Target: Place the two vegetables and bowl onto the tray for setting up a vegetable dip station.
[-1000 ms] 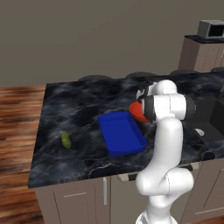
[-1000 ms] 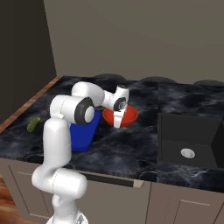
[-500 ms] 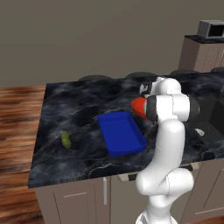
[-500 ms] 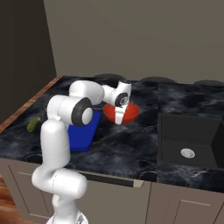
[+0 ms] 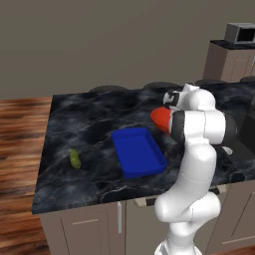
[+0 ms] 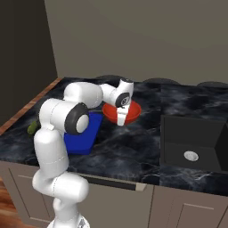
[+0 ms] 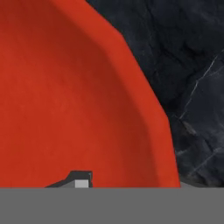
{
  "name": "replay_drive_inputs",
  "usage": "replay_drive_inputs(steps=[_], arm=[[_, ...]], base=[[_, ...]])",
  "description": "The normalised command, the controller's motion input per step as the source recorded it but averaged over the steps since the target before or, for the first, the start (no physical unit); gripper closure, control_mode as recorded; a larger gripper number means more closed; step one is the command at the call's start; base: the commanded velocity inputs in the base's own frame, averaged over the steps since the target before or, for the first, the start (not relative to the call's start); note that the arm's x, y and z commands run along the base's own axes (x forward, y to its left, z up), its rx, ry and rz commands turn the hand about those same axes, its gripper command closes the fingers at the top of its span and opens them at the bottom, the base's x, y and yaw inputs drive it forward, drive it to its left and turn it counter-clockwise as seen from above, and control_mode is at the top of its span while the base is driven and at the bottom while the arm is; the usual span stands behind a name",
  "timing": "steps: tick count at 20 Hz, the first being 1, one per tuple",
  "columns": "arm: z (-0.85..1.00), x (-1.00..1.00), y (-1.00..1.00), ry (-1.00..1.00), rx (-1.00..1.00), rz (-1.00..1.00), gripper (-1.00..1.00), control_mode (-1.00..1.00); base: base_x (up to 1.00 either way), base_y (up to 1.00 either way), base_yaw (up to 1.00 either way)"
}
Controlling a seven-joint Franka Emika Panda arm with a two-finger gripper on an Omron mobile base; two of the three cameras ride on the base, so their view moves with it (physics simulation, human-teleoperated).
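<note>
End effector: narrow, pinched on the near-left rim of the bowl, one dark fingertip inside the red wall at 6 o'clock of the hand view, rim edge curving from 12 down to 5 o'clock. Bowl seen from very close there, with dark marbled tabletop beyond it from 1 to 4 o'clock.

Left base view, from left to right:
- Wooden floor at 9 o'clock, beyond the tabletop's edge.
- Pickle lying alone on the tabletop toward 8 o'clock, well apart from the tray, long axis running roughly 11 to 5 o'clock.
- Blue tray flat on the tabletop near centre, bare inside, at 3 o'clock of the pickle.
- Red bowl just off the tray's far right corner, at 1 o'clock of it, tilted, partly hidden behind the white arm; not on the tray.
- Microwave on a separate cabinet at 2 o'clock, far back.

Right base view, from left to right:
- Green end of the pickle peeking out at 9 o'clock, beside the arm's shoulder.
- Tray behind the arm's elbow, at 8 o'clock of the bowl, near it.
- Bowl near centre, near edge seemingly raised off the tabletop; cannot tell whether fully clear of it.
- Dark sink sunk into the tabletop at 4 o'clock, well apart from the bowl.
</note>
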Motion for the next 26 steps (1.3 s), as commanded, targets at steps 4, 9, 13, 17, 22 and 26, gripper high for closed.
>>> replay_drive_inputs(steps=[4,9,13,17,22,26], arm=[[0.32,-0.37,0.13,0.02,0.0,0.2,1.0,-1.0],[0.32,-0.37,0.11,0.01,0.0,0.23,1.0,-1.0],[0.25,-0.33,0.18,-0.07,0.0,0.16,1.0,-1.0],[0.26,-0.29,0.19,-0.05,0.03,0.1,1.0,-1.0],[0.24,-0.25,0.18,-0.01,0.13,0.01,1.0,-1.0],[0.25,-0.22,0.09,-0.05,0.12,0.0,1.0,-1.0]], base=[[0.0,0.0,0.0],[0.0,0.0,0.0],[0.0,0.0,0.0],[0.0,0.0,0.0],[0.0,0.0,0.0],[0.0,0.0,0.0]])
